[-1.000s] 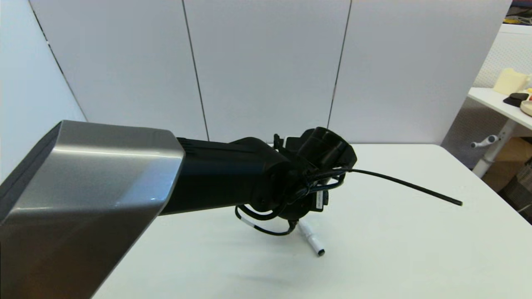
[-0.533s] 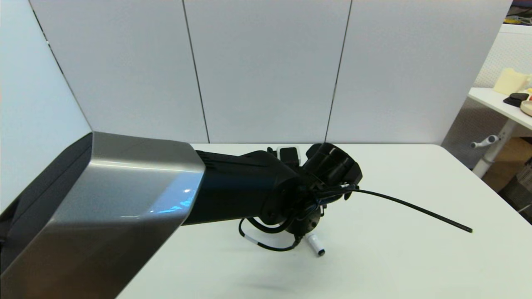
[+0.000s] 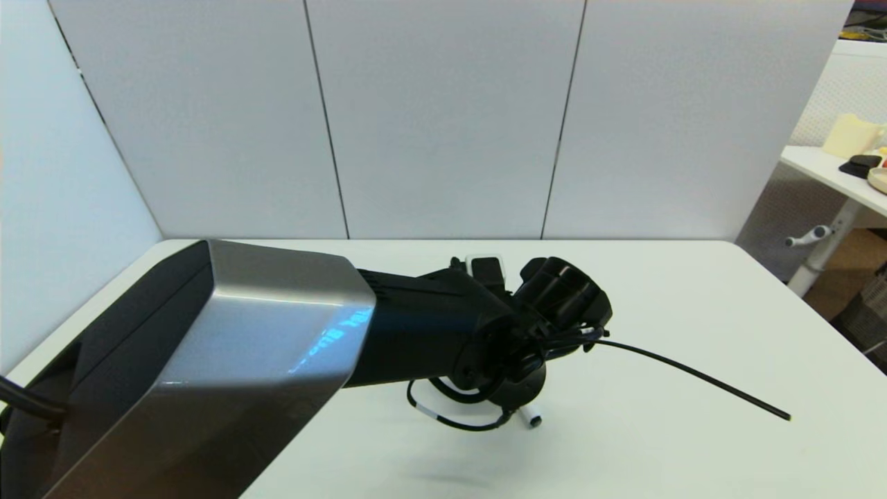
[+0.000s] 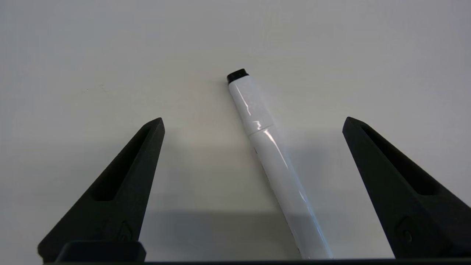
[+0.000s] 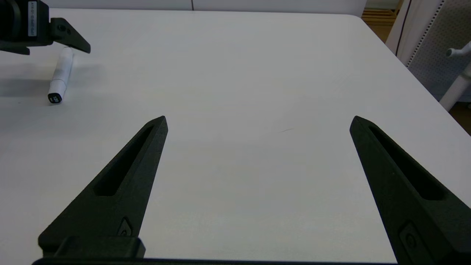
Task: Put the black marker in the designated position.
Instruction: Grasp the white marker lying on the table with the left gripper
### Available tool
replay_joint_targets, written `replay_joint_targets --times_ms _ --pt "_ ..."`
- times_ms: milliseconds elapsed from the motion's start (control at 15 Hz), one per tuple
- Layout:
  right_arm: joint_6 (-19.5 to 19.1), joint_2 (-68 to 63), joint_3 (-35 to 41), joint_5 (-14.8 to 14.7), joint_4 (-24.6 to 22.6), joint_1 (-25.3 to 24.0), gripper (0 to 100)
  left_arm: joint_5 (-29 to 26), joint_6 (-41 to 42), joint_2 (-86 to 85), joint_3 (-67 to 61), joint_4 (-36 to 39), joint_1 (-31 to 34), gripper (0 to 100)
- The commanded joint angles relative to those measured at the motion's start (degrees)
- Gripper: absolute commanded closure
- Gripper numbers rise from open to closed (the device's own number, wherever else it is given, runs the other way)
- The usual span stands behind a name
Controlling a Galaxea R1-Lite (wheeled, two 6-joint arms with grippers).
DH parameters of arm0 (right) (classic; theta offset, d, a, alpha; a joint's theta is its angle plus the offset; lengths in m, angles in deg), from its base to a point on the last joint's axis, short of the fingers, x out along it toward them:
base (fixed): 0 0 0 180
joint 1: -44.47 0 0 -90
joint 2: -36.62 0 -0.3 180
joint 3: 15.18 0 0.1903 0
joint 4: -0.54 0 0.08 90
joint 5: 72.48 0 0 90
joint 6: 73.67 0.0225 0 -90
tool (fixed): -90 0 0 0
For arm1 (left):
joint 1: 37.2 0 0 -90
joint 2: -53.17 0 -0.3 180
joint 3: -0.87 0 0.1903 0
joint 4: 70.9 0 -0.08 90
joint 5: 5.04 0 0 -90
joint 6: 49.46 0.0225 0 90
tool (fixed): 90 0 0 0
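Left tool (image 4: 252,123) hangs over the marker (image 4: 272,162), fingers spread wide, nothing held. Neither finger touches the barrel; both stand well clear of it, one on each side.

Marker lies flat on the desk (image 4: 73,55), between the two fingers and running out ahead of them. Black end (image 4: 237,75) points away from the tool, beyond the fingertips; the other end passes back under the tool body, out of sight.

Key relation: the long axis runs roughly along the tool's reach, tilted a little off it, so it lies across the line on which the fingers close. Barrel sits slightly nearer one finger than the other, not centred. Judgement: a straight descent and a close should catch the barrel across its width; the tilt looks small enough to square up on closing, though the barrel may roll toward the farther finger.

Head view: left arm (image 3: 229,360) covers most of the marker; only its end (image 3: 532,418) peeps out below the wrist.

Right tool (image 5: 257,123) sits well off to the side, wide open, empty, over bare desk. From there the marker (image 5: 60,75) is far away, with the left tool (image 5: 70,36) above it. Left arm is plainly the nearer.

Designated spot: no mark for it is visible in any view.
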Motion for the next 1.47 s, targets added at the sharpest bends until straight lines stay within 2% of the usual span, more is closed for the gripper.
replay_joint_targets --times_ms 67,1467 --pt "-0.04 -0.07 0.00 0.03 0.00 -0.01 0 0.34 -0.07 0.62 0.11 -0.13 -0.63 0" --pt "-0.04 -0.07 0.00 0.03 0.00 -0.01 0 1.57 -0.60 1.85 0.02 -0.13 -1.24 0"
